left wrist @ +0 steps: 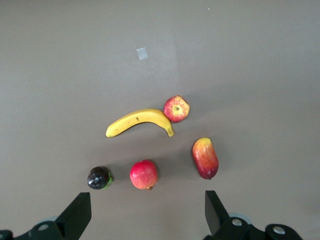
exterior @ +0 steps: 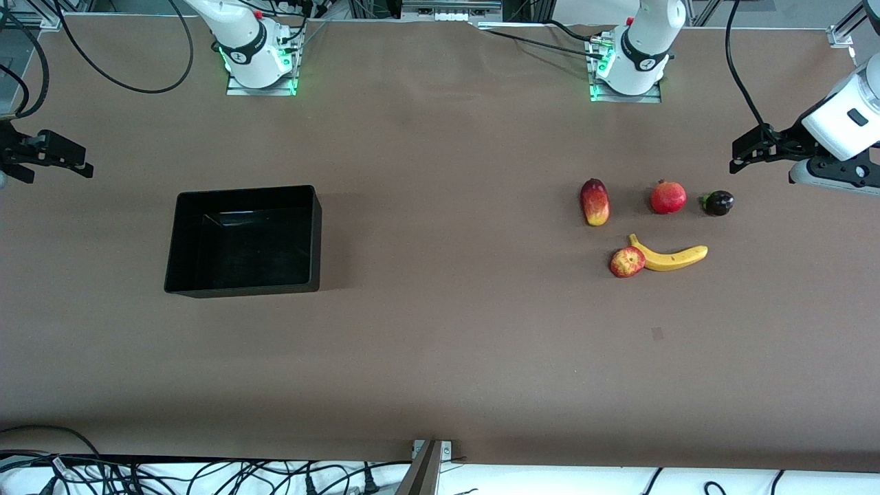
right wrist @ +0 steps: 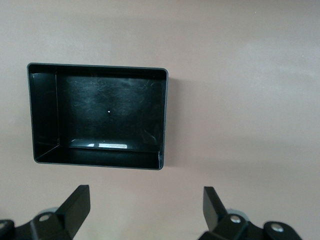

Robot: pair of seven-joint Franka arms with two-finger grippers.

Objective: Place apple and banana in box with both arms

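Observation:
The apple (exterior: 627, 262), red mottled with pale yellow, lies on the brown table and touches one tip of the curved yellow banana (exterior: 670, 256). Both lie toward the left arm's end of the table. The left wrist view shows the apple (left wrist: 176, 108) and the banana (left wrist: 140, 120) below my left gripper (left wrist: 146, 200), which is open and holds nothing. My left gripper (exterior: 735, 157) hangs over that end of the table. The black box (exterior: 316, 234) stands toward the right arm's end with nothing in it. My right gripper (exterior: 65, 165) hovers open past the box (right wrist: 163, 120), over the table's end.
Three other fruits lie in a row farther from the front camera than the apple: an elongated red-yellow one (exterior: 595, 201), a round red one with a crown tip (exterior: 668, 197) and a small dark purple one (exterior: 718, 203). A small pale patch (exterior: 658, 333) marks the table.

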